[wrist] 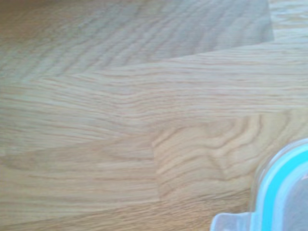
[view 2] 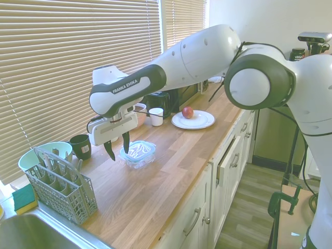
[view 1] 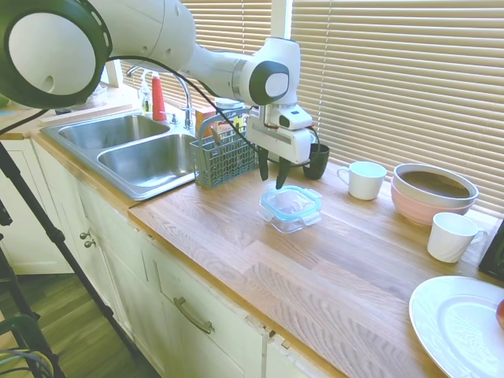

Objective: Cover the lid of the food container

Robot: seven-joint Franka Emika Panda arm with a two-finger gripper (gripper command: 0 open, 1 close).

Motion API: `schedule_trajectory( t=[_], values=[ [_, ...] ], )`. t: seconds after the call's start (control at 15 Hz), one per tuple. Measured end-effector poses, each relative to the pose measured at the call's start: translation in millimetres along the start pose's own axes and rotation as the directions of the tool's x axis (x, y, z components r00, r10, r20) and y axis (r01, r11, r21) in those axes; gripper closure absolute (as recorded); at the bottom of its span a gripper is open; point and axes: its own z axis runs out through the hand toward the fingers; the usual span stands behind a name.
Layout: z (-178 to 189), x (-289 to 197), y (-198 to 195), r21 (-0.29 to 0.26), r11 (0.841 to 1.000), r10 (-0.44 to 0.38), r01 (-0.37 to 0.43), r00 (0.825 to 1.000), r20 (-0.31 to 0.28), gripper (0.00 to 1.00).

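Observation:
The lid [view 1: 290,202], clear with a teal-blue rim and snap tabs, lies flat on top of the food container [view 1: 289,222], a small clear square dish on the wooden countertop. In the second exterior view the lid [view 2: 138,150] and the food container [view 2: 138,160] are stacked the same way. My gripper [view 1: 272,173] hangs just above the counter beside the lid, on its sink side, fingers pointing down, open and holding nothing. From the other side the gripper [view 2: 118,147] stands apart from the lid. One corner of the lid [wrist: 284,192] shows in the wrist view over bare wood.
A grey cutlery basket [view 1: 220,157] and a steel sink [view 1: 150,153] lie behind the gripper. A dark mug [view 1: 317,161], white mug [view 1: 364,179], stacked bowls [view 1: 431,193], white cup [view 1: 453,236] and white plate [view 1: 461,323] line the counter. An apple [view 2: 188,112] rests on the plate.

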Motion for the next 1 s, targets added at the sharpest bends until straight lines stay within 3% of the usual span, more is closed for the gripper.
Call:
schedule_trajectory(
  t=[0.53,0.73,1.0],
  values=[
    [-65.0,-29.2,97.0,0.071,0.996,-0.061,0.062,0.998,-0.009,0.00],
    [-79.4,-47.3,150.8,0.059,0.995,-0.084,0.085,0.996,-0.013,0.00],
    [-64.0,-87.6,206.4,0.027,0.992,-0.122,0.122,0.992,-0.020,0.00]
  ],
)
